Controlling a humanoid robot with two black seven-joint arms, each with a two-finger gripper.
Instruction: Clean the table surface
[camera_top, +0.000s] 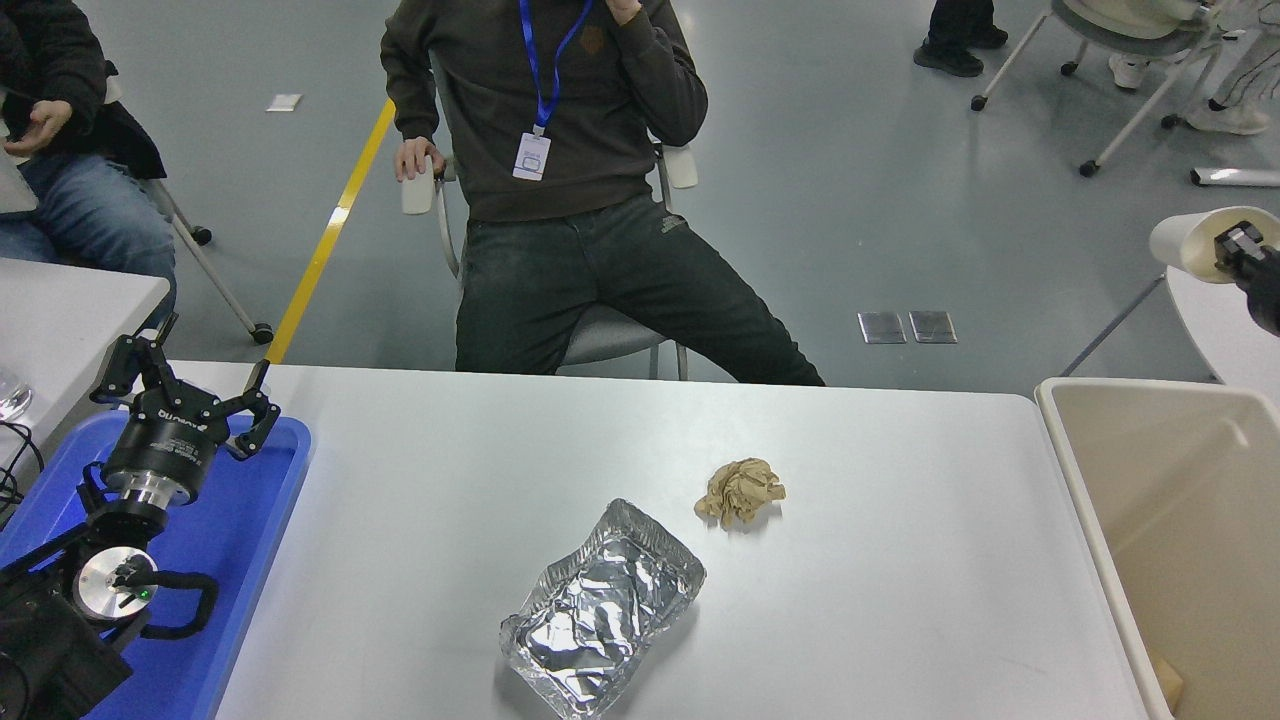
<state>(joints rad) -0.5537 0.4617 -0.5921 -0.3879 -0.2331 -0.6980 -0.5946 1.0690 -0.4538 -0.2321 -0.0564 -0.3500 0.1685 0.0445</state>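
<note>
My left claw (190, 390) is hovering spread over the blue tray (262, 520). On the white tabletop (900, 560), foil container (603, 608) and crumpled paper (741, 491) are waiting. My right claw (1232, 250) is gripping a paper cup (1185, 243); I should release only above the beige bin (1180, 500).

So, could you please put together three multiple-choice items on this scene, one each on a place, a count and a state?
1. Where does the crumpled brown paper ball lie?
A. in the beige bin
B. on the table surface, just beyond the foil container
C. on the blue tray

2. How many pieces of litter rest on the table surface?
A. two
B. four
C. none

3. What is the right hand doing?
A. resting empty on the table
B. gripping the foil container
C. holding a white paper cup in the air

Answers:
1 B: the ball sits on the white top behind the foil container.
2 A: only ball and foil.
3 C: it grips the white paper cup beyond the beige bin.
</note>
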